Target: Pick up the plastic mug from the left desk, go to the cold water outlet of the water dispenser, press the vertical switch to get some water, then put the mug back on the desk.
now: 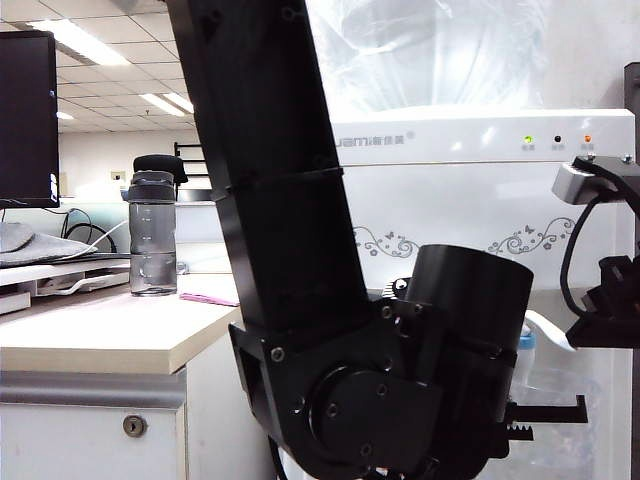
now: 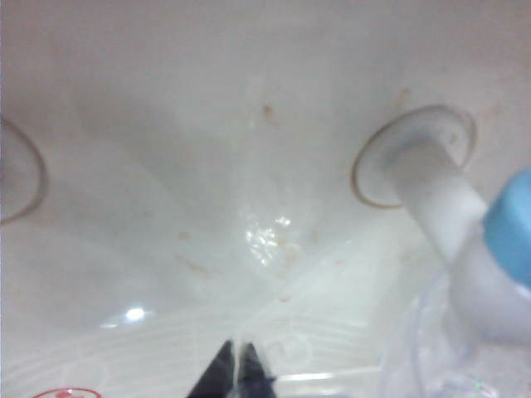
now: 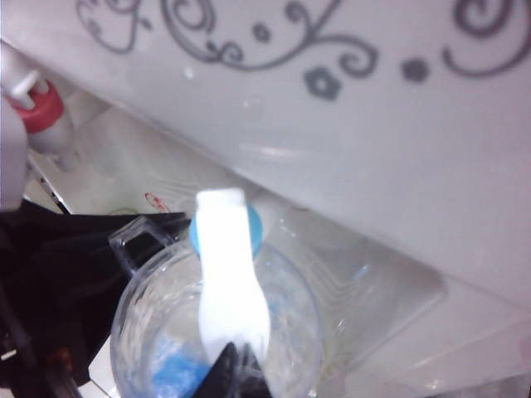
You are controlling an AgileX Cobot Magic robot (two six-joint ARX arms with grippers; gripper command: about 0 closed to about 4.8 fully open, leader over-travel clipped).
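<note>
Under the cold water outlet point(image 3: 226, 236), right of the left desk point(image 1: 100, 340), sits the plastic mug point(image 3: 216, 332), its handle pinched in the left gripper point(image 2: 241, 373). Right gripper point(image 3: 236, 365), fingers pressed together, meets the vertical switch point(image 3: 228, 274); press steadily, keeping the mug level.

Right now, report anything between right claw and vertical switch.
Nothing visible: the right claw, shut, sits at the lower end of the vertical switch, above the plastic mug; left claw, shut, beside the cold water outlet.
</note>
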